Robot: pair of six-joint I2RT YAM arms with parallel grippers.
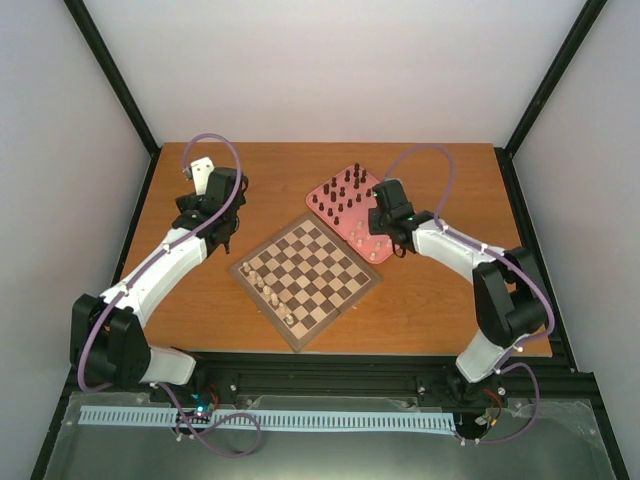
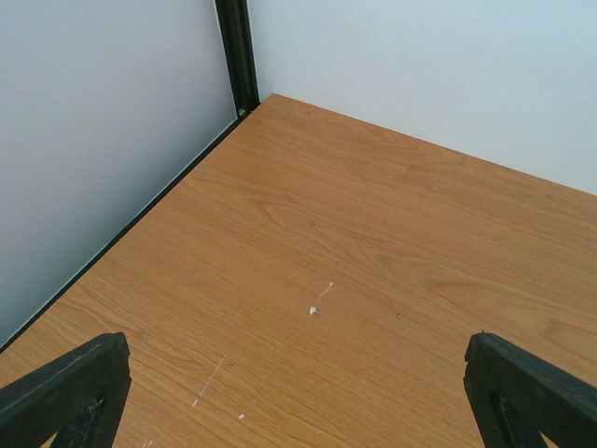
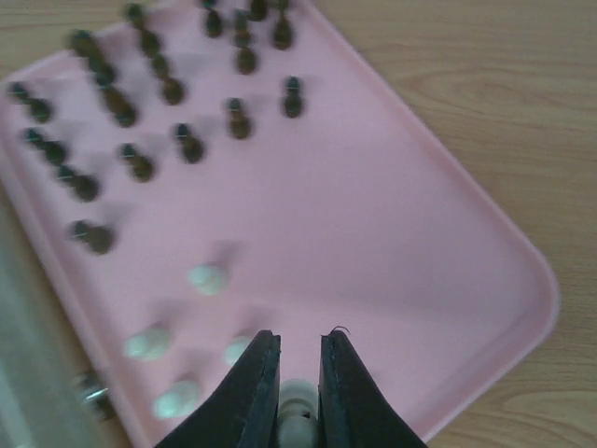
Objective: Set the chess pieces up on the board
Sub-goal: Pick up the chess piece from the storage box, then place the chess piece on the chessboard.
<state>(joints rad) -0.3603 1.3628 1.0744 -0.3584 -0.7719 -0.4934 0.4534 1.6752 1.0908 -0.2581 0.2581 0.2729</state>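
Right gripper (image 3: 298,347) pinches a cream piece (image 3: 298,418) at the pink tray (image 3: 420,233); left gripper (image 2: 297,378) hangs spread.

Your right arm reaches forward, elbow bent, to the tray at 1 o'clock from the board (image 1: 322,254), its 2 fingers pressed against the piece, whose base is cut off by the frame edge; you cannot tell whether it is lifted. Your left arm stretches to the board's 10 o'clock, fingers wide apart above bare table (image 2: 373,215). The dark pieces (image 3: 140,166) and loose cream pieces (image 3: 209,278) on the tray are too blurred to tell their types. A few light pieces (image 1: 274,297) stand along the board's 8 o'clock edge.
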